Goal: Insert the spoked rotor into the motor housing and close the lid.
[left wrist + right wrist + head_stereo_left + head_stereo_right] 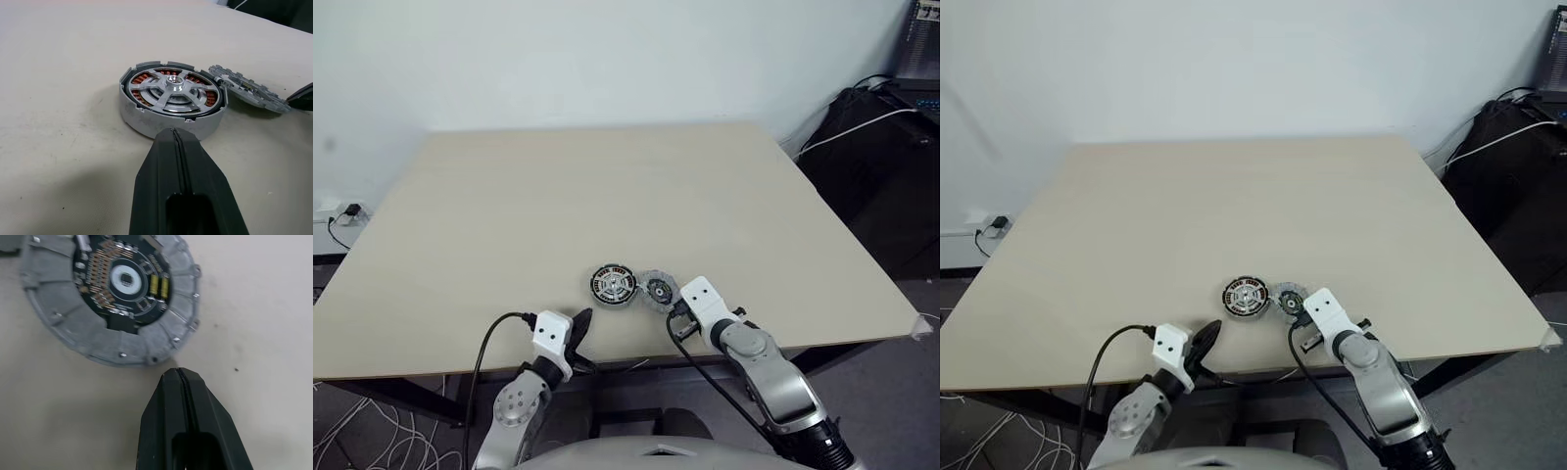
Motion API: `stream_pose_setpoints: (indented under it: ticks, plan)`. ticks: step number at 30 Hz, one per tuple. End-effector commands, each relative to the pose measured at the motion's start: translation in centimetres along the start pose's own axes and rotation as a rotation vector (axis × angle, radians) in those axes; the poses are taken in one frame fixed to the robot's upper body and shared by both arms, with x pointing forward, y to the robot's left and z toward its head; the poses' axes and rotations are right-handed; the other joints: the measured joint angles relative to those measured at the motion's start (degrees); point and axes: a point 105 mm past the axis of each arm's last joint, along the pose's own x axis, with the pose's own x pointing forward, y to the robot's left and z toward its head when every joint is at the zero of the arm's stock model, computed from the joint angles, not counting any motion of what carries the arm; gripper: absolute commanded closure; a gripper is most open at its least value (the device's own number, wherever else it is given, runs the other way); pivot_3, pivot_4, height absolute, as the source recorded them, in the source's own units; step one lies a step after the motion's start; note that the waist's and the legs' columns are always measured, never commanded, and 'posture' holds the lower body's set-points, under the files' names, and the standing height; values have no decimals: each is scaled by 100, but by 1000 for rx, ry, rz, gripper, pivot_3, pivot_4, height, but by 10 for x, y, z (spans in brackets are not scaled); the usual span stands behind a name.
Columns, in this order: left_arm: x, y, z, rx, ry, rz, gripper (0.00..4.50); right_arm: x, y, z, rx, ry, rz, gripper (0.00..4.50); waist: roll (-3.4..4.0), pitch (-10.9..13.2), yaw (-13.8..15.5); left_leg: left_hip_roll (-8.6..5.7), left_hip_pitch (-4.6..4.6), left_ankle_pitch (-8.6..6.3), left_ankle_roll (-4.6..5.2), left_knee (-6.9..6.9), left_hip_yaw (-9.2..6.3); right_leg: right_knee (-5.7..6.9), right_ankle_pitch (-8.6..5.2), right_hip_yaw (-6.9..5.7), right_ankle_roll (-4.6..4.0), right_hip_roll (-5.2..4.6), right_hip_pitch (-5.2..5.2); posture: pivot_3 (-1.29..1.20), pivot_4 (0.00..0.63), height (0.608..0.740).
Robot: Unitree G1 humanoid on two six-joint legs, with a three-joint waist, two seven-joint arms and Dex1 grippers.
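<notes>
The motor housing (146,120) is a round silver-grey part near the table's front edge, also seen from above (613,284). The spoked rotor (173,88) sits inside it, with copper windings showing between the spokes. The lid (122,340), a notched grey disc with a dark circuit face, lies just right of the housing (657,290) and is tilted against its rim. My left gripper (174,134) is shut and empty, just in front of the housing. Close to the lid's near edge, my right gripper (179,374) is shut and empty.
The beige table (607,186) stretches away behind the parts. Black equipment with cables (881,127) stands off its far right corner. A wall socket with a plug (347,211) is at the left.
</notes>
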Motion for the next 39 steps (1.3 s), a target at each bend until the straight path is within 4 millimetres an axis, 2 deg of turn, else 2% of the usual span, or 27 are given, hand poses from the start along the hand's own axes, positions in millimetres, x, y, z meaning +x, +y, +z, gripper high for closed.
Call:
stream_pose_setpoints:
  ticks: [1, 7, 17, 21, 30, 39]
  plan:
    - [2, 0, 7, 6, -39, -6, 4500, 3, 6, 7, 13, -20, 33, 4478, -3, -2, 0, 0, 0, 0, 0, 0, 0, 0, 0, 0, 0, 0, 0, 0, 0, 740]
    - [2, -1, 8, 3, -43, -4, 4500, 6, 0, 16, 95, -71, 12, 4478, -20, -12, -17, 3, 7, 0, 0, 1, 0, 3, 3, 2, 3, 0, 6, 0, 0, 740]
    - [4, -6, 17, 9, -46, -20, 4500, -6, -3, 40, 281, -374, 25, 4478, -14, -8, -25, 3, 3, 0, 0, 3, 1, 5, 7, 4, 7, 0, -1, 0, 0, 740]
    - [5, -5, 22, 14, -46, -25, 4500, -6, -2, 38, 309, -419, 26, 4478, -12, -9, -70, 5, 6, 0, 0, 0, 0, 6, 5, 5, 3, 6, -3, 0, 0, 740]
    - [4, -5, 31, 20, -42, -31, 4500, -7, 1, 51, 299, -541, 63, 4478, -7, -10, -147, 7, 8, 0, 0, 1, -2, 9, 5, 8, 3, 7, 0, 0, 0, 740]
    - [5, -11, 41, 20, -44, -42, 4500, 0, 21, 72, 227, -634, 193, 4478, -1, -13, -128, 6, 8, 0, 0, 2, -1, 8, 8, 10, -2, 7, 1, 0, 0, 740]
